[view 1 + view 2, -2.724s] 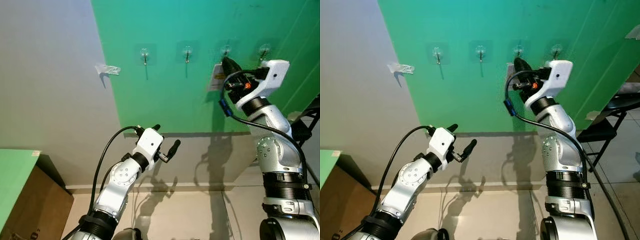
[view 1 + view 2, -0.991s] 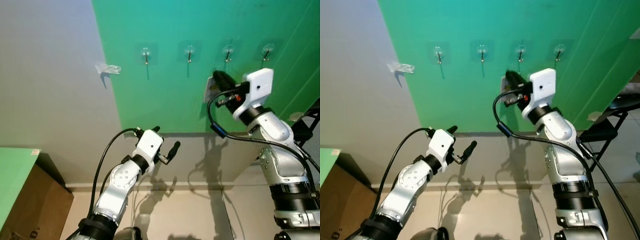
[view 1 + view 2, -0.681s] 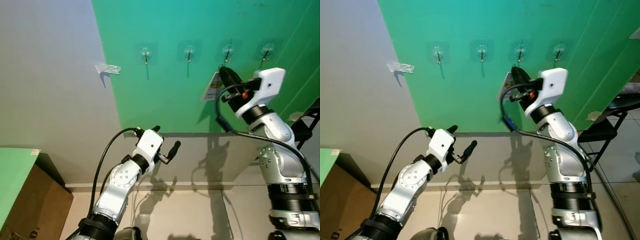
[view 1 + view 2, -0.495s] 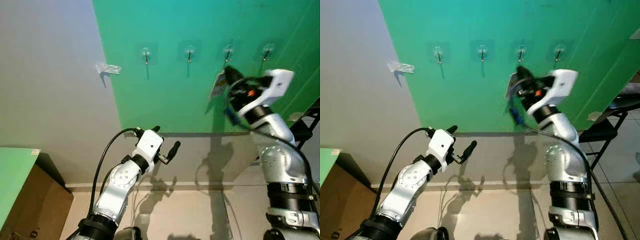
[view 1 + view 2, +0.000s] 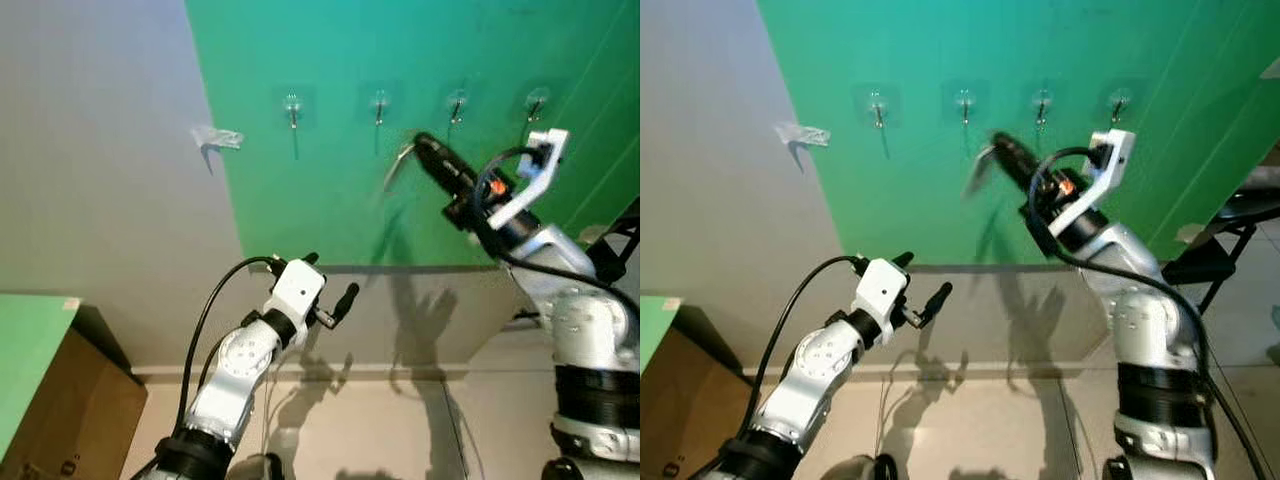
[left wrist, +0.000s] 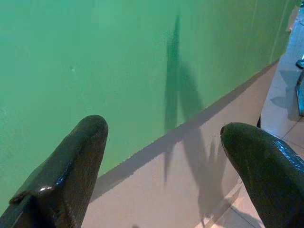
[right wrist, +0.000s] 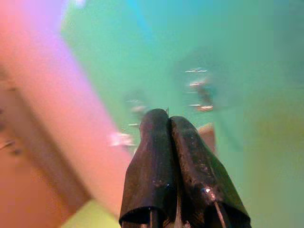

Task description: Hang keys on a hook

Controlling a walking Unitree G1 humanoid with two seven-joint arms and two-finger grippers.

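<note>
Four clear adhesive hooks run in a row on the green wall: the first hook (image 5: 292, 106), the second hook (image 5: 378, 102), the third hook (image 5: 456, 101) and the fourth hook (image 5: 533, 100). My right gripper (image 5: 420, 140) is raised in front of the wall, pointing up and left, its tip below and between the second and third hooks. It is shut on the keys, whose pale tag (image 5: 397, 165) dangles blurred from the tip. In the right wrist view the fingers (image 7: 164, 142) are pressed together, with the tag (image 7: 207, 133) beside them. My left gripper (image 5: 332, 278) is held low, open and empty.
A piece of clear tape (image 5: 215, 138) sticks to the left edge of the green panel. A cardboard box (image 5: 70, 410) and a green surface (image 5: 25, 340) sit at the lower left. A black chair (image 5: 1230, 215) stands at the right.
My right gripper has swung left and tilted, from just under the third hook to between the second and third, with the tag swinging along. The left arm has not moved.
</note>
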